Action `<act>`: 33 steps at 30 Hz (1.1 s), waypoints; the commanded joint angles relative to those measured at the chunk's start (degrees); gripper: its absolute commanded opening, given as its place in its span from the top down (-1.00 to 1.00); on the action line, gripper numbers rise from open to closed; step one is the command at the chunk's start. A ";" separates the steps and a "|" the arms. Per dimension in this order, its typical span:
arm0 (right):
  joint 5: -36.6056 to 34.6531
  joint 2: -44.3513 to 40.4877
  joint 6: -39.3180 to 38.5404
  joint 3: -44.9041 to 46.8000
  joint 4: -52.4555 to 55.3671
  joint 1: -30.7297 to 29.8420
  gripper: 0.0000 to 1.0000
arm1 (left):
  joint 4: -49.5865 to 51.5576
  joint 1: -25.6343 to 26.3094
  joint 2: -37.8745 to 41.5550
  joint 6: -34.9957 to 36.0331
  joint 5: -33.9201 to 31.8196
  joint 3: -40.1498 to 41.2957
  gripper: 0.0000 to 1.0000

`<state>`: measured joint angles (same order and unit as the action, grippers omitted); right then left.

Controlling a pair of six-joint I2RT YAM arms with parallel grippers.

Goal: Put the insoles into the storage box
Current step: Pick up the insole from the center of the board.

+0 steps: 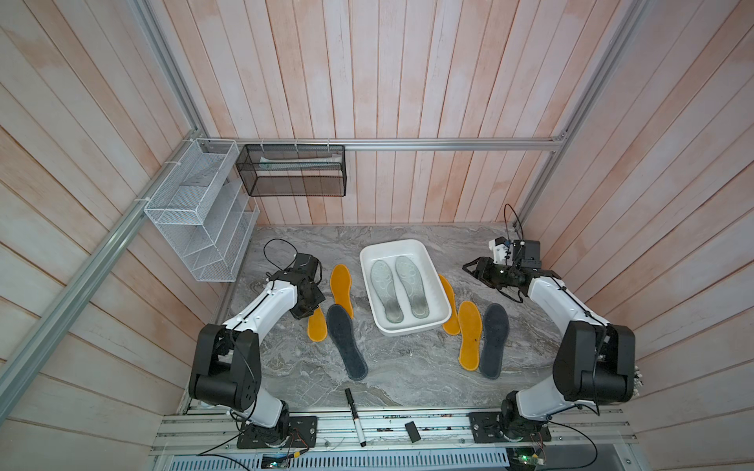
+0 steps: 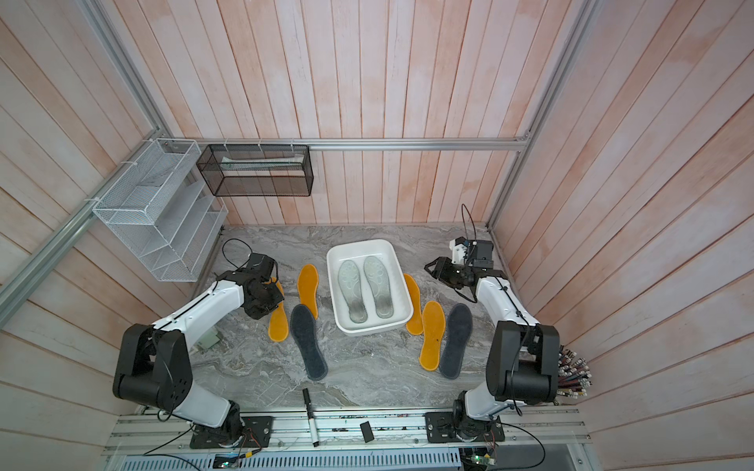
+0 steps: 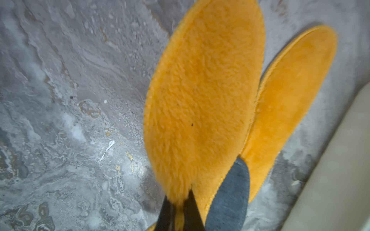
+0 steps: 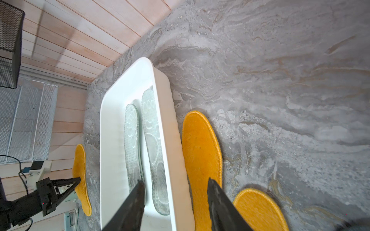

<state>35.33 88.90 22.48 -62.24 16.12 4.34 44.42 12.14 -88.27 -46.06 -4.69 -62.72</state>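
My left gripper [image 3: 179, 200] is shut on the middle of a furry yellow insole [image 3: 204, 100], the leftmost one [image 1: 317, 328] in both top views. Beside it lie a second yellow insole [image 1: 342, 287] and a dark grey insole [image 1: 347, 342]. The white storage box [image 1: 412, 331] sits mid-table with two pale embossed insoles [image 1: 398, 289] flat inside. Right of the box lie two more yellow insoles [image 1: 469, 334] and another dark grey insole [image 1: 493, 340]. My right gripper [image 4: 175, 181] hangs open and empty to the right of the box.
A white wire rack [image 1: 200, 216] and a black mesh basket [image 1: 291, 171] hang on the back-left walls. A marker pen [image 1: 355, 416] and a small black block [image 1: 412, 431] lie at the table's front edge. Wooden walls close in on three sides.
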 commanded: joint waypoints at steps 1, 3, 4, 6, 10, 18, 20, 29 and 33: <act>2.29 1.58 -0.79 -4.46 1.81 0.55 -0.04 | 1.52 0.16 3.10 0.62 -1.89 -2.89 1.00; 3.05 2.22 -0.89 -6.84 2.83 0.56 -0.04 | 0.53 0.25 4.67 1.32 -2.17 -4.35 1.00; 3.43 2.36 -0.95 -7.76 3.03 0.53 -0.04 | -0.39 0.43 5.24 1.84 -2.17 -5.11 1.00; 5.07 2.66 -0.35 -9.37 3.01 0.55 -0.04 | -3.42 1.36 6.72 3.63 -2.21 -6.45 1.00; 9.71 2.61 1.88 -11.79 1.34 0.48 -0.04 | -13.74 4.64 8.52 5.98 -0.79 -6.54 1.00; 17.56 1.70 6.88 -15.16 -5.15 -5.20 -0.05 | -31.39 13.41 2.09 9.50 6.94 -7.54 1.00; 17.21 2.00 7.92 -16.55 -6.23 -7.76 -0.07 | -34.54 15.57 -0.04 10.76 8.36 -8.88 1.00; 17.74 6.06 15.93 -18.52 -16.31 -14.90 -0.09 | -40.82 19.14 -7.27 10.85 14.79 -13.65 1.00; 17.81 8.91 15.42 -20.08 -15.90 -17.13 -0.08 | -41.06 20.08 -9.03 11.00 15.23 -15.47 1.00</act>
<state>52.38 95.90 36.97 -80.47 1.91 -11.44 5.87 31.55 -96.20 -36.36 8.73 -76.07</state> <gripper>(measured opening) 0.542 0.054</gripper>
